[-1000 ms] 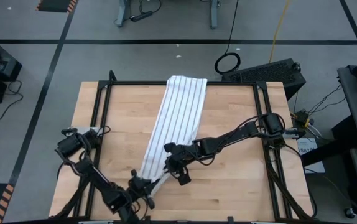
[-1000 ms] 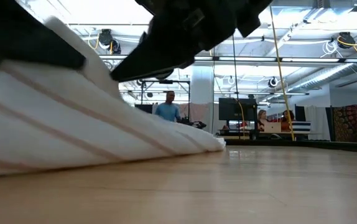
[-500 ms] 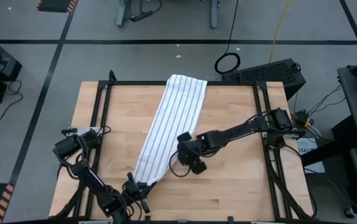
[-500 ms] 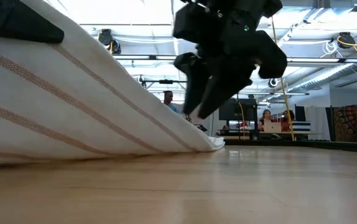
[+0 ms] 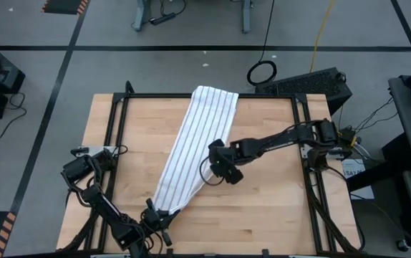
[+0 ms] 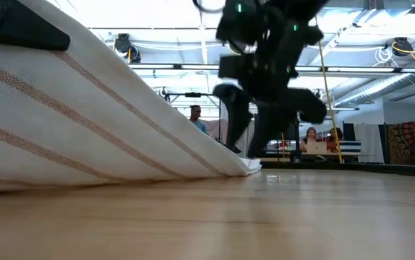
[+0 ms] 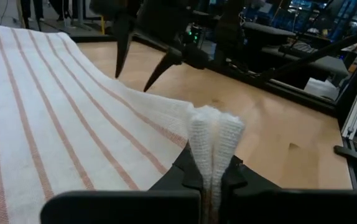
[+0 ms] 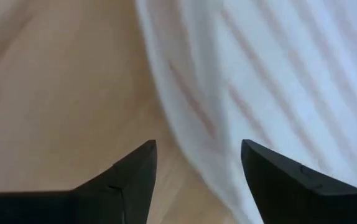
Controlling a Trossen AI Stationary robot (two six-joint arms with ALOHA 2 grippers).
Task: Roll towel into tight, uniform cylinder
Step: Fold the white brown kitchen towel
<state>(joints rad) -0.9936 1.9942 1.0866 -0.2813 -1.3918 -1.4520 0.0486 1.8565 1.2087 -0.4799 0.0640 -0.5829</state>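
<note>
The white pinstriped towel [image 5: 195, 147] lies as a long strip from the table's far edge slanting to the near left. Its near end [image 6: 41, 87] is raised off the wood, and the rest slopes down onto the table. My left gripper [image 5: 159, 215] is at that near end, shut on the cloth. My right gripper [image 5: 223, 170] stands open at the towel's right edge, about halfway along, pointing steeply down. In the right wrist view its fingers [image 8: 135, 171] straddle that edge [image 8: 185, 118]. Whether they touch the cloth I cannot tell. My left gripper pinches the towel's near end, bunched into upright folds [image 7: 214, 146], between its two fingers [image 7: 188, 180]. The fingers come nearly level from the table's near left. The held end is lifted clear, and the cloth runs fairly flat from it down to the table.
Bare wood lies on both sides of the towel [image 5: 270, 201]. A black metal frame [image 5: 119, 107] runs along the table's edges. A keyboard [image 5: 309, 80] sits right of the table, and a cable ring behind its far edge. People and desks show far off in the room.
My right gripper has gone from beside the towel's near end toward the far right along its right edge, and has tipped to point more steeply down. My left gripper has drawn the near end a little toward the table's left, so the strip lies straighter.
</note>
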